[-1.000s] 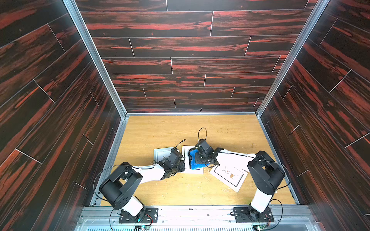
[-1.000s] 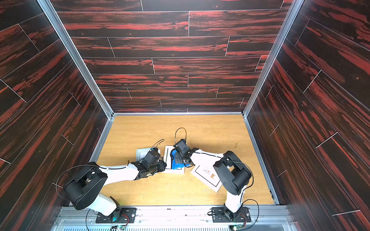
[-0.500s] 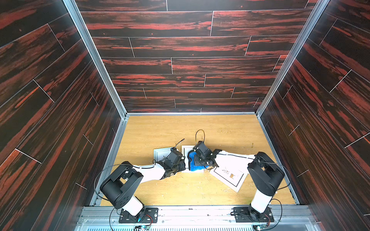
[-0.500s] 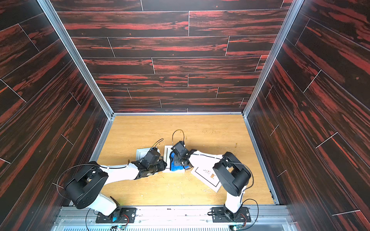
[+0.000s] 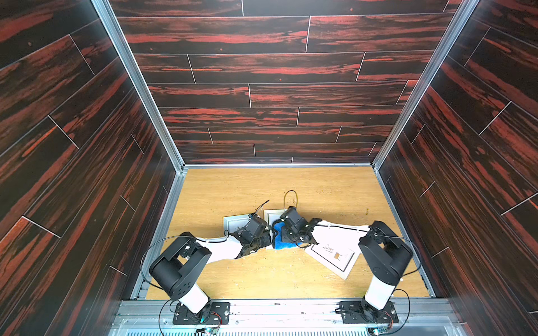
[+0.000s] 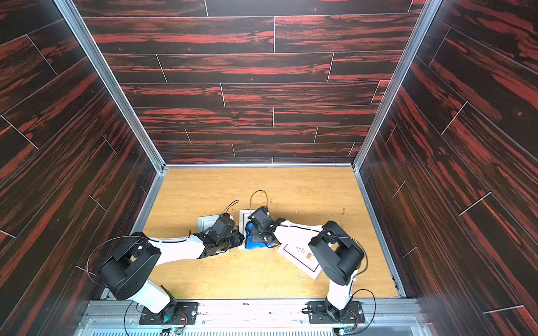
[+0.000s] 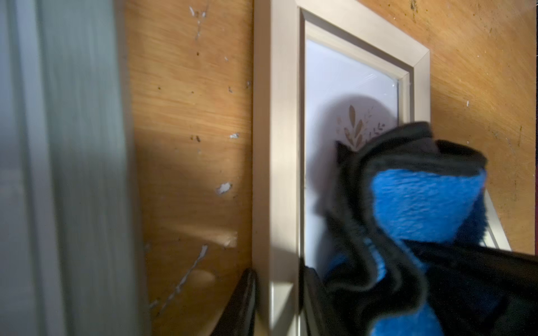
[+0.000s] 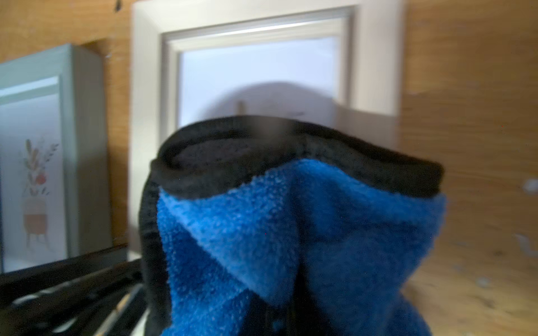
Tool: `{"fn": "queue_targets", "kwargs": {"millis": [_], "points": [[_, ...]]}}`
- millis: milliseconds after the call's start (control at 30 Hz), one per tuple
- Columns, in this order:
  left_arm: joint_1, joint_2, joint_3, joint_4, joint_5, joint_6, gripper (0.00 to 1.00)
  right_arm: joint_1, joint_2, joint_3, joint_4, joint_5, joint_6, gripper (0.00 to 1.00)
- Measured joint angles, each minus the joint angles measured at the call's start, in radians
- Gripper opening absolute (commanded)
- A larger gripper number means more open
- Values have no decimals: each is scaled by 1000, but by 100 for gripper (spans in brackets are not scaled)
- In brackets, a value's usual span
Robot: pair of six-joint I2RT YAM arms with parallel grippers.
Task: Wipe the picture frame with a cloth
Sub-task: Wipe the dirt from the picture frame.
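Over a pale beige rectangular picture frame [image 7: 276,145], right fingers [image 7: 477,279] grip a bunched blue fluffy microfibre cloth [image 8: 291,232], left fingers [image 7: 241,305] clamp its rail; wiping seemingly underway, unfinished.

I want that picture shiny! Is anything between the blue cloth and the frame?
Nothing visible does. The cloth, bunched in the right gripper, hangs right over the glass of the middle frame; the left gripper only clamps that frame's edge.

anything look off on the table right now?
The rightmost frame lies turned on a diagonal, while the grey-green frame and the middle frame sit square, side by side. The tabletop is scuffed, with white chips. Nothing else stands out.
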Motion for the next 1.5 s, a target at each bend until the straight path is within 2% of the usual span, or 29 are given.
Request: {"fn": "queue_targets", "kwargs": {"millis": [133,333,600,900,1067,1167,1500], "points": [[-2,0,0,0,-1,0,10,8,-18,-23,26,-17,3,0],[-2,0,6,-13,-7,-2,10,73,18,32,11,3,15,0],[-5,3,8,-8,-7,-16,10,-10,-56,-64,51,-22,9,0],[-5,3,11,-20,-18,-20,10,84,19,29,25,11,12,0],[-5,2,12,-16,-16,-24,10,-2,-51,-66,49,-12,8,0],[-7,3,12,-16,-19,-27,10,-13,-79,-82,51,-20,4,0],[-6,3,12,-20,-31,-27,10,89,19,37,10,9,11,0]]}}
